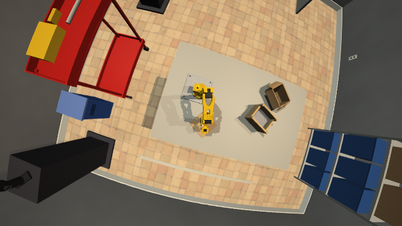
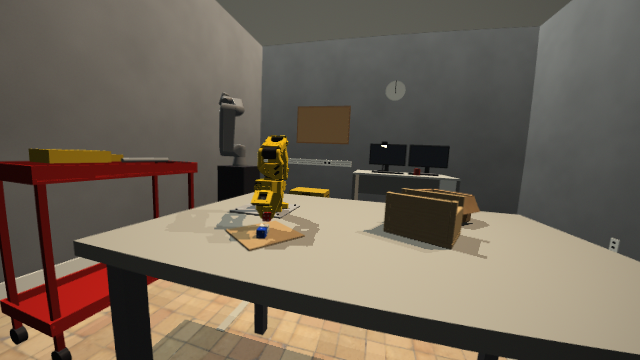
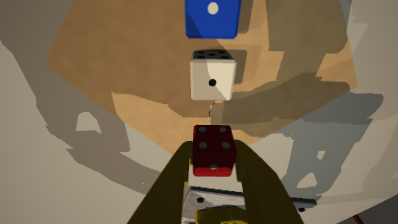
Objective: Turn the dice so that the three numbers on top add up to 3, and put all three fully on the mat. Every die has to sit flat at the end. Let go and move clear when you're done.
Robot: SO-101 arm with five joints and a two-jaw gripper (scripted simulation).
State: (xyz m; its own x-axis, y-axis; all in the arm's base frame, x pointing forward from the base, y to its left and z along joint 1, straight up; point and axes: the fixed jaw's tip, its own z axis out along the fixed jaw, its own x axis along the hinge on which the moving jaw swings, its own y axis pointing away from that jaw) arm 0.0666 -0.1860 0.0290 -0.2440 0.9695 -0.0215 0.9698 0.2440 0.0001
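My gripper is shut on the red die, held above the mat's edge nearest the arm base. Its dark four-pip face points to the wrist camera; a narrow bright face with one pip shows below that. The white die sits flat on the tan mat, one pip on top. The blue die sits beyond it, also with one pip on top; its far end is cut off in the wrist view. The arm hides the dice in the top view.
The arm's base plate lies behind the mat. Two open cardboard boxes stand well to the right on the table. The arm's shadows fall across the mat and table.
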